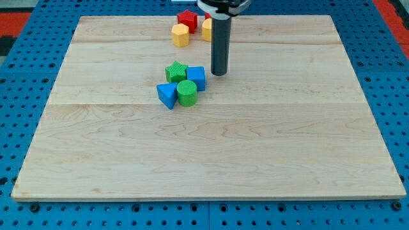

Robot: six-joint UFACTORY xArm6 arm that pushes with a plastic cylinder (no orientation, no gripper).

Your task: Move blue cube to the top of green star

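Note:
The blue cube sits near the board's middle, touching the right side of the green star. A green cylinder lies just below them and a blue triangular block is at its left. The four form a tight cluster. My tip stands on the board just to the right of the blue cube, a small gap away, slightly above its level in the view.
A yellow hexagonal block, a red star and a yellow block, partly hidden behind the rod, lie near the view's top edge of the wooden board. A blue pegboard surrounds the board.

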